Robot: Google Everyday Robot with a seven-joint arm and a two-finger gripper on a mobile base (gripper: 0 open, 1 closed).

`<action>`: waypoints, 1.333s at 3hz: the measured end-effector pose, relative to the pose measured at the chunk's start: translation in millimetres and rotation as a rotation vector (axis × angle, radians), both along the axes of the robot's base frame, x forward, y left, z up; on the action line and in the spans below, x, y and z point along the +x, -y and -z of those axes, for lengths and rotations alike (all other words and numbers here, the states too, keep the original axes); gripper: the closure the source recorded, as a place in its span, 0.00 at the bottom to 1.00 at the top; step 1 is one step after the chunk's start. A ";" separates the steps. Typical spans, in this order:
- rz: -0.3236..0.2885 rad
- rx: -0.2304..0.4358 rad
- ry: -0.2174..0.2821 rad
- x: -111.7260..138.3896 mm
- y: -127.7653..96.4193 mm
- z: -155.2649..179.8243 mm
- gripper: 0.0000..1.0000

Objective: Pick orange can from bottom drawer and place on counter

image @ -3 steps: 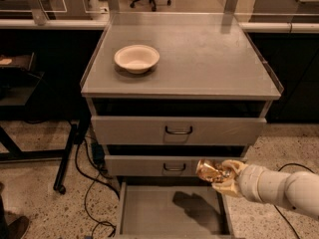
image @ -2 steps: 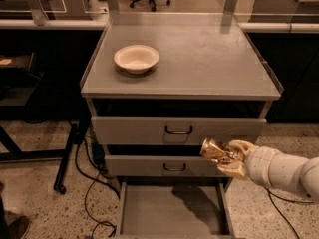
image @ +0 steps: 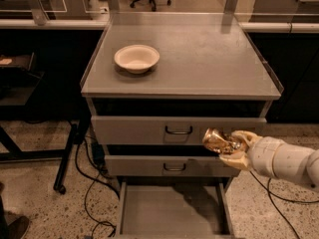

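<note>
My gripper [image: 227, 146] is shut on the orange can [image: 217, 140], a small shiny golden can with a wrinkled surface. It hangs in front of the right part of the top handled drawer [image: 177, 130], below the counter's front edge. My white arm [image: 284, 161] comes in from the right. The bottom drawer [image: 172, 214] is pulled open beneath, a plain grey tray with nothing visible in it. The counter [image: 199, 59] is the flat grey cabinet top above.
A cream round bowl [image: 137, 58] sits on the counter's left half. The middle handled drawer [image: 172, 167] is closed. Black cables [image: 87, 183] and a table leg lie on the floor to the left. A desk and office chairs stand behind the cabinet.
The gripper has risen with the orange can, from the level of the middle drawer up to the top drawer's front, drifting slightly right.
</note>
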State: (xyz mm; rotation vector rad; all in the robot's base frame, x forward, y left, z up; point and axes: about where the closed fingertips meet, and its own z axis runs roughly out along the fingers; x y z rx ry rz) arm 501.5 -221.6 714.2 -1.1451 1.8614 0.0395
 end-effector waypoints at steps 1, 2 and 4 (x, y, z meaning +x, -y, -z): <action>0.009 0.002 0.064 25.1 1.7 -56.8 1.00; 0.025 0.009 0.140 41.6 5.0 -106.2 1.00; 0.014 0.003 0.166 64.5 10.0 -139.3 1.00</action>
